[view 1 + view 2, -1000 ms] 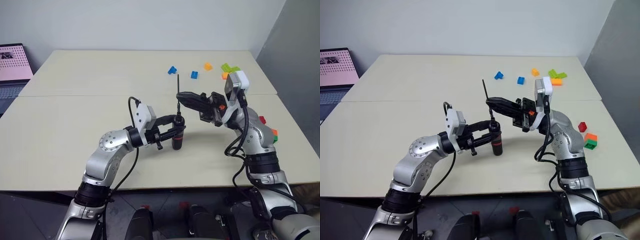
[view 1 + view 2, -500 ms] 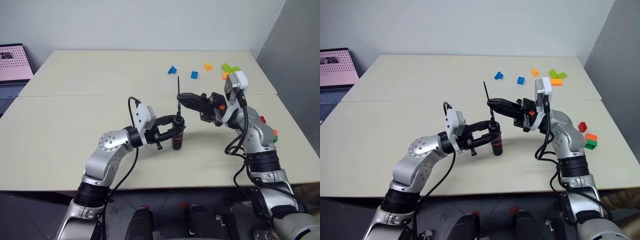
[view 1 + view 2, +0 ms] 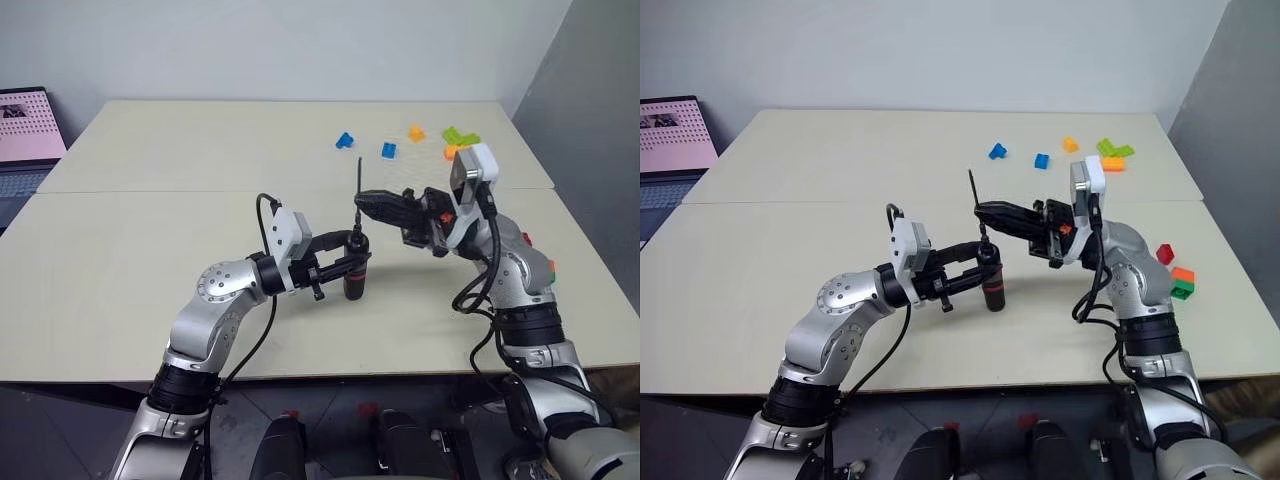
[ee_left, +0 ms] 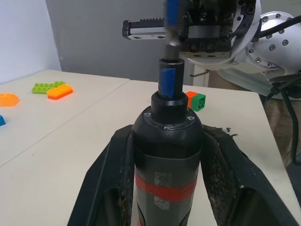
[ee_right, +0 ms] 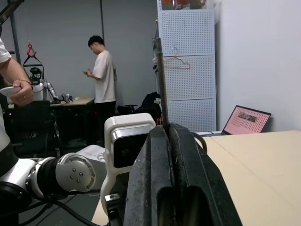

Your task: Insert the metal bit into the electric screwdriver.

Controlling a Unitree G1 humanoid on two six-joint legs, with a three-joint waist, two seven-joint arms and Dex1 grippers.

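Left eye view, read from the left: a laptop (image 3: 25, 135) sits at the table's far left edge, well apart from the work. Next comes the left gripper (image 3: 345, 258), its two black fingers clamped on the electric screwdriver (image 3: 355, 272), which stands upright with its base on or just above the table (image 3: 150, 250); I cannot tell which. Right above the tool's narrow tip is the metal bit (image 3: 358, 195), held nearly upright by the right gripper (image 3: 362, 201), whose fingers are pinched together on its lower part. Further right, coloured toy bricks (image 3: 455, 137) lie scattered near the far edge.

The step in hand looks like seating the bit in the tip socket. From the left wrist view the bit's lower end (image 4: 170, 44) appears at, or already partly in, the socket, though how deep is unclear. Doing it well calls for keeping the bit in line with the tool's axis, pressing straight down with no sideways lean, while the left gripper keeps the tool from tipping. A thin rod like this could bend or skid off the rim if pushed off-centre.
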